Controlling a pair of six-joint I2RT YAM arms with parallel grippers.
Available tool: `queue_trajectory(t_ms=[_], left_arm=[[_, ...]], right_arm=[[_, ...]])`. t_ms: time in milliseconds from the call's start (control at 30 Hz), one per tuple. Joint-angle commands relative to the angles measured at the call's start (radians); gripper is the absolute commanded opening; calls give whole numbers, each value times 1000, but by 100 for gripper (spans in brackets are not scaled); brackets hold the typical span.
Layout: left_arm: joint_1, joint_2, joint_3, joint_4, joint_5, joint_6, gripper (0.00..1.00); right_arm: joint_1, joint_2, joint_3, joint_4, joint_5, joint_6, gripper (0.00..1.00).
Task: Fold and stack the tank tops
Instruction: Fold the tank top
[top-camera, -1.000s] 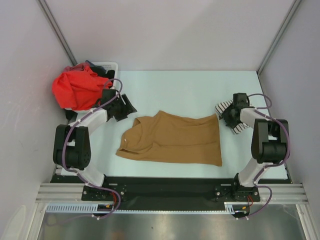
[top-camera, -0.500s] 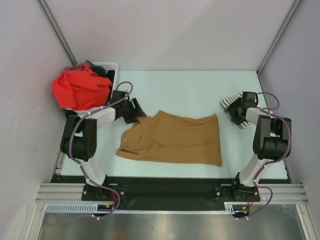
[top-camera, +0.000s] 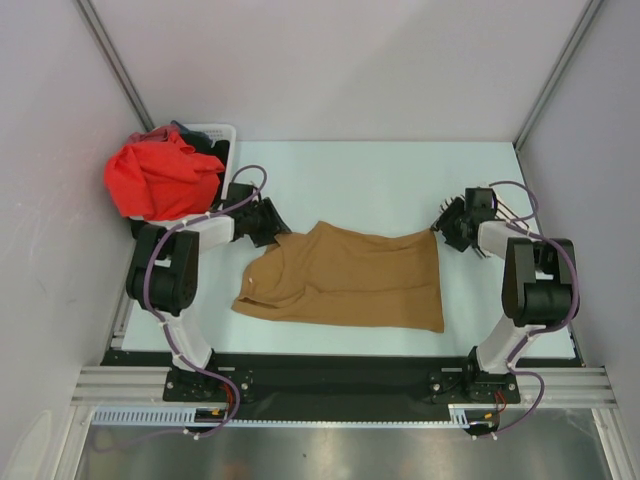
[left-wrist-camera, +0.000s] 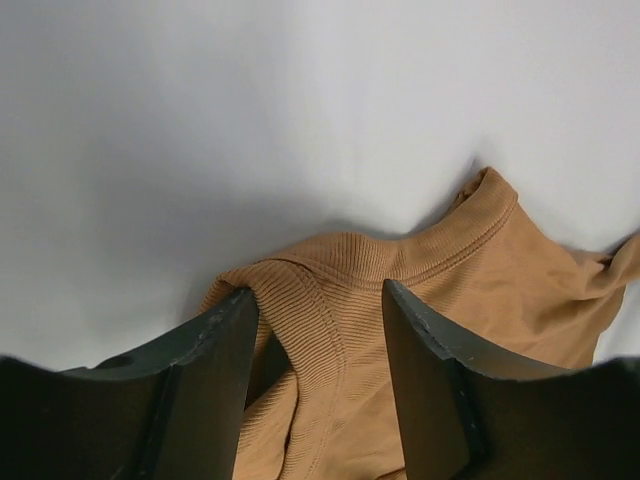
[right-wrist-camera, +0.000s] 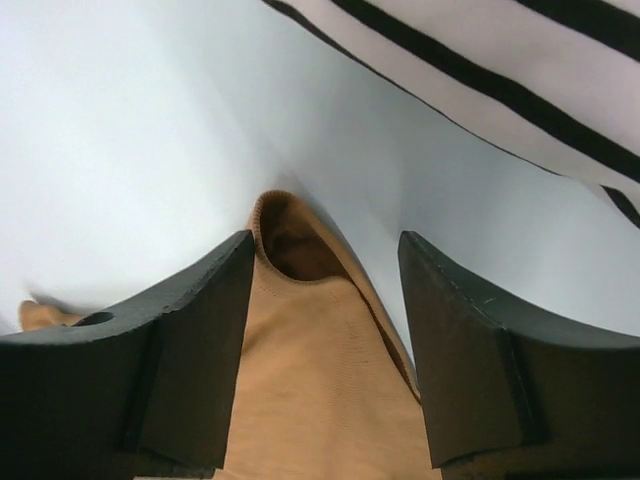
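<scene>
A tan-brown tank top (top-camera: 345, 275) lies spread out mid-table, shoulder straps to the left. My left gripper (top-camera: 274, 226) is at its far left shoulder. In the left wrist view this gripper (left-wrist-camera: 318, 335) is open, its fingers astride a ribbed strap (left-wrist-camera: 300, 310). My right gripper (top-camera: 446, 224) is at the top's far right corner. In the right wrist view it (right-wrist-camera: 325, 300) is open, with the tan hem corner (right-wrist-camera: 300, 330) between its fingers. The striped tank top (right-wrist-camera: 500, 70) lies just beyond, mostly hidden under the right arm in the top view.
A white laundry basket (top-camera: 216, 130) stands at the far left corner, heaped with red cloth (top-camera: 158, 178) that spills over its rim. Grey walls close in the table on three sides. A black rail (top-camera: 330, 375) runs along the near edge.
My left gripper has moved right onto the tan top's shoulder, and its jaws have narrowed a little. My right gripper has swung from the striped top to the tan top's right corner.
</scene>
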Motion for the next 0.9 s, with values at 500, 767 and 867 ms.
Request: queue_trajectory(t_ms=[500, 767, 867], left_arm=[[-5, 41, 33, 33, -175, 34, 40], [-9, -2, 26, 18, -267, 84, 3], [-23, -81, -6, 30, -346, 103, 0]], right_arm=[[58, 97, 86, 23, -52, -83, 33], [56, 86, 85, 3, 2, -71, 0], [56, 83, 82, 3, 3, -68, 0]])
